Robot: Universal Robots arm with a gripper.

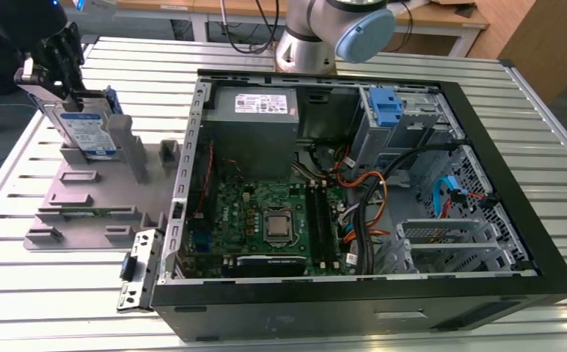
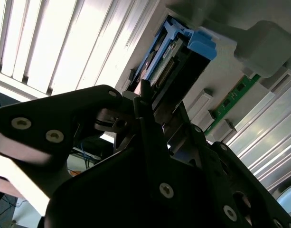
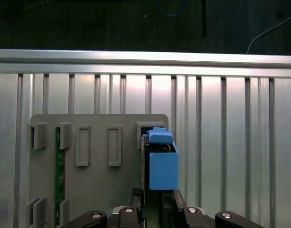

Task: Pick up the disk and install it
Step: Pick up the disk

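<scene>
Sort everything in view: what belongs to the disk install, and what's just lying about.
Job in hand:
- silver-grey metal hard drive with blue plastic rails, clamped in the black pincer
- grey slotted holder plate beneath it
- open black computer case

Lying about:
- green memory stick in the plate
- grey power-supply box
- bare blue plastic bracket
- slatted metal table

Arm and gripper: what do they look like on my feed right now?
The arm is a silver-grey metal tube with a rounded light-blue joint cap. In the second wrist view, the matte black gripper is built of flat linkage plates dotted with round silver screw heads.
</scene>
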